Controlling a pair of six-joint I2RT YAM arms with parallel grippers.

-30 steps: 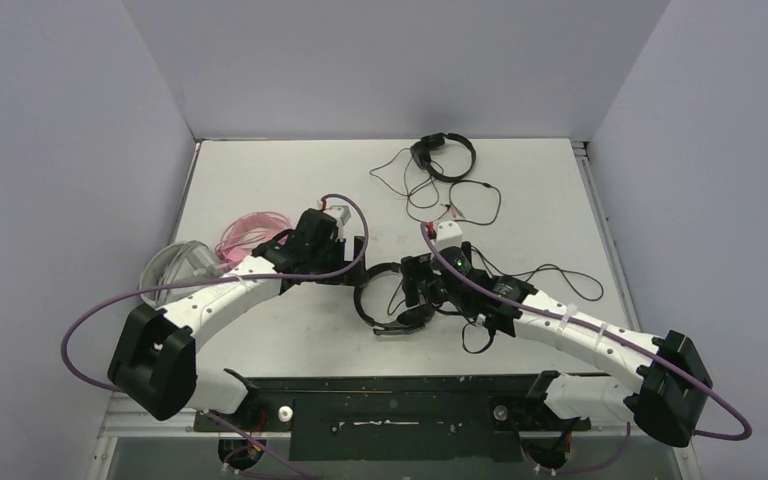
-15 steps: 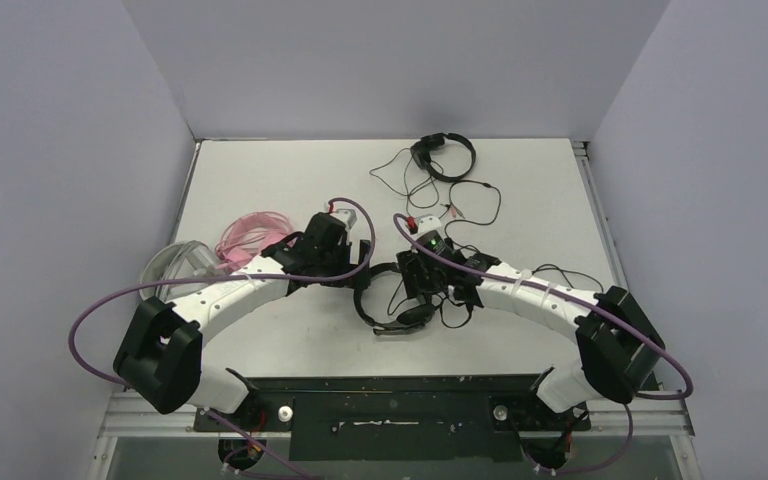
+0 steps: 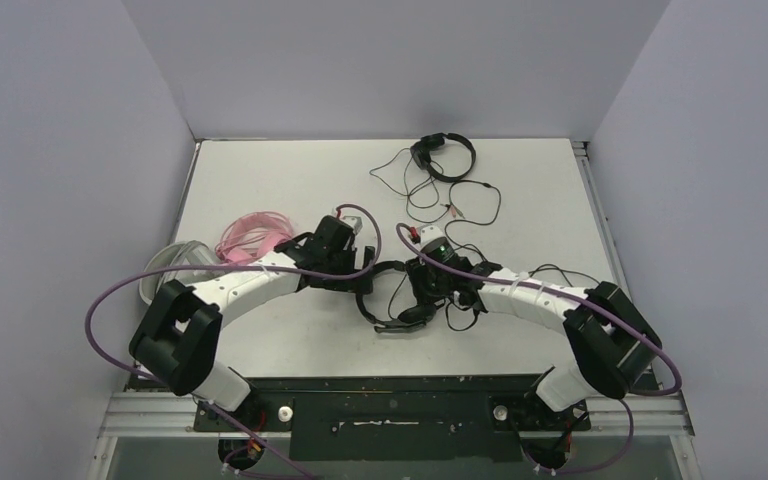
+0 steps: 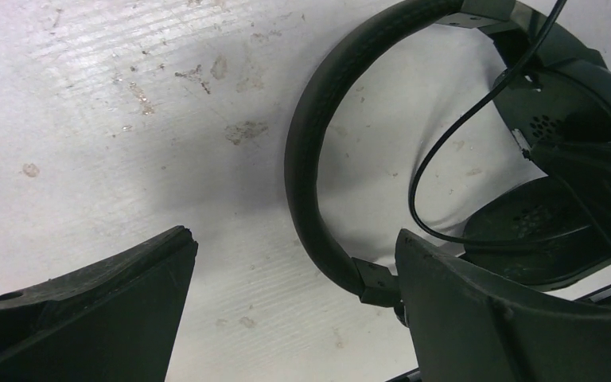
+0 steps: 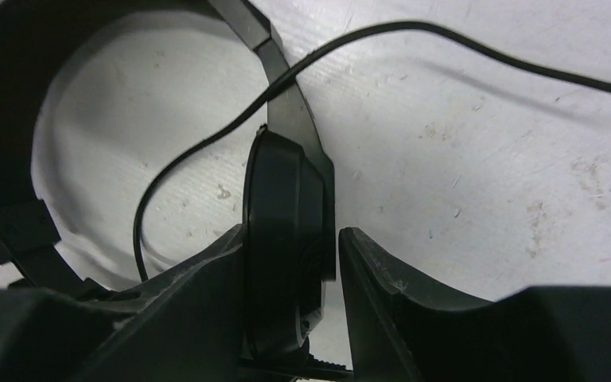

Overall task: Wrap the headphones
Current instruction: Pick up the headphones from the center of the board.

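top external: headphones (image 3: 426,150) strewn on white table (image 3: 290,180), perhaps lilac walls (image 3: 390,60).

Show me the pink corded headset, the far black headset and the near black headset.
Pink corded headset (image 3: 245,240), top view, coiled cable.
Far black headset (image 3: 424,152), top view, earcup.
Near black headset (image 4: 302,167), left wrist view, padded headband.

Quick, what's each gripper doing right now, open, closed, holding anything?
Left gripper: open, holding nothing.
Right gripper: shut on the black headset, at its ear cup.
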